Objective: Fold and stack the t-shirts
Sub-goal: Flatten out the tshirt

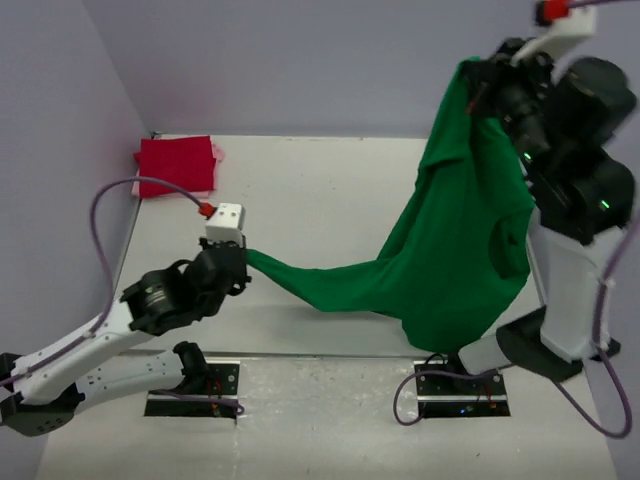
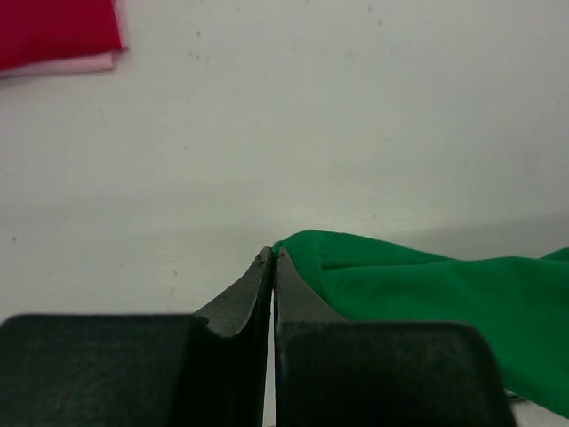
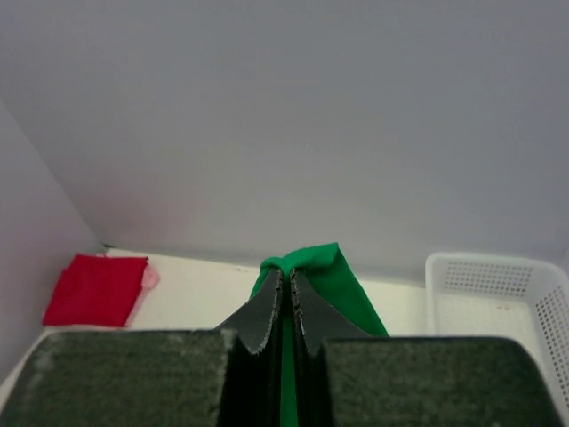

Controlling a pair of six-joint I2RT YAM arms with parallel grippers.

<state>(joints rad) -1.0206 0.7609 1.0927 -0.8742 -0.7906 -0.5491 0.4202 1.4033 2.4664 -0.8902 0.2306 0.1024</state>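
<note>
The green t-shirt point(image 1: 450, 250) sags limp and light across the middle and right of the top view. The right gripper point(image 1: 487, 88) pinches a bunch of it high at upper right and the left gripper point(image 1: 240, 262) pinches a corner at centre left. Cloth this soft probably wants holding by corners or hems. The red t-shirt point(image 1: 177, 165), lying on the pink t-shirt point(image 1: 217, 153), sits at upper left, and the table point(image 1: 320, 190) between looks open enough for spreading.

My fingers point(image 2: 238, 307) are matt black. The green t-shirt point(image 1: 450, 250) is bright and plain. The red t-shirt point(image 1: 177, 165) is plain too, with the pale pink t-shirt point(image 1: 217, 153) edging it. The basket point(image 3: 498, 289) is white, the table point(image 1: 320, 200) off-white.
</note>
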